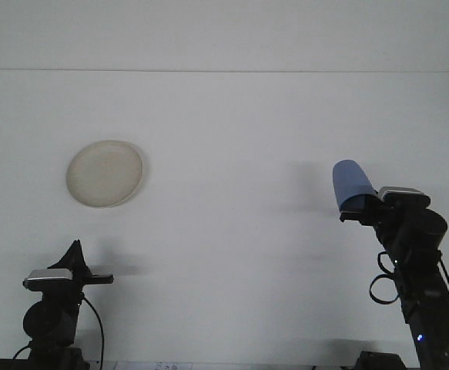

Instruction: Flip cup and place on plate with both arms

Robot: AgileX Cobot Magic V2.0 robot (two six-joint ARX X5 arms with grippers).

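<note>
Gripping blue cup (352,185), right gripper (356,210) clamped; cream plate (105,173) bare; left gripper (74,258) jaws unclear

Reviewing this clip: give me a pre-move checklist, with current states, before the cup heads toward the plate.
1. Blue cup in right gripper: ok, held tilted.
2. Cup lifted off the table: ok.
3. Cup's open end up: cannot tell.
4. Plate bare: ok.
5. Left gripper positioned for handover: not ok, low and far from the cup.
6. Path between cup and plate: ok, nothing between them.
</note>
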